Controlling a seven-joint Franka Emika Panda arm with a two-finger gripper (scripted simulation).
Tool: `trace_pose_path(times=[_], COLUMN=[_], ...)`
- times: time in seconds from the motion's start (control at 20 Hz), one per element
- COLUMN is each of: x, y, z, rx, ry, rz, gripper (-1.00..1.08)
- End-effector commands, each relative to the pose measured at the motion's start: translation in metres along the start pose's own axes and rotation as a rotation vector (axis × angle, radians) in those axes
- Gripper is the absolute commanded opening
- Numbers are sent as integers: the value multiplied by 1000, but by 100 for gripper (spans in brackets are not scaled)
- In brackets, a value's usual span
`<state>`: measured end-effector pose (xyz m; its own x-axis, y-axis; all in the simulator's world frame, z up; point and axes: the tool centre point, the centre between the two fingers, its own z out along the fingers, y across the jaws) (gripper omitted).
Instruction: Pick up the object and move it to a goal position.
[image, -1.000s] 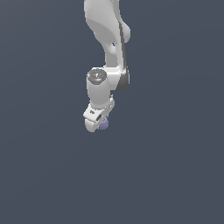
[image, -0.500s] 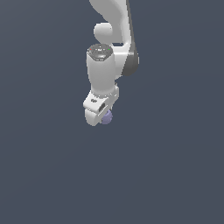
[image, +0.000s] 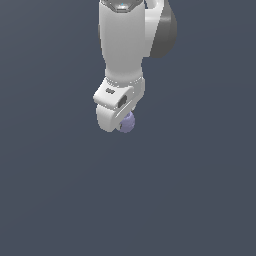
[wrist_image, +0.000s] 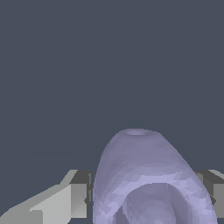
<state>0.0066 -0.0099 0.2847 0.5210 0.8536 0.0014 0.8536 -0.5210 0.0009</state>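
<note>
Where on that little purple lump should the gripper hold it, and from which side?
Across its rounded flanks, one finger on each side, as the gripper appears to hold it now. The wrist view shows the purple lump widening from a narrow domed end, so the broader part probably offers the fingers surer contact.

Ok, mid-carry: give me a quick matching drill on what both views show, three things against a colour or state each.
Things:
1. object
2. gripper
3. arm's wrist joint cap

Descriptions:
A. dark grey
B. pale purple, clamped between the fingers
C. white, shut on what it carries

Pairs: 1-B, 2-C, 3-A
</note>
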Motion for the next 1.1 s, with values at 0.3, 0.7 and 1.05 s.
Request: trace_pose_path(times=[0.3, 0.7, 1.05], x=[22, 33, 36], y=[9, 15, 17], z=[-69, -100, -107], rx=[1, 1, 1], ry=[-1, -1, -1], rz=[1, 1, 2], gripper=[-100, -100, -100])
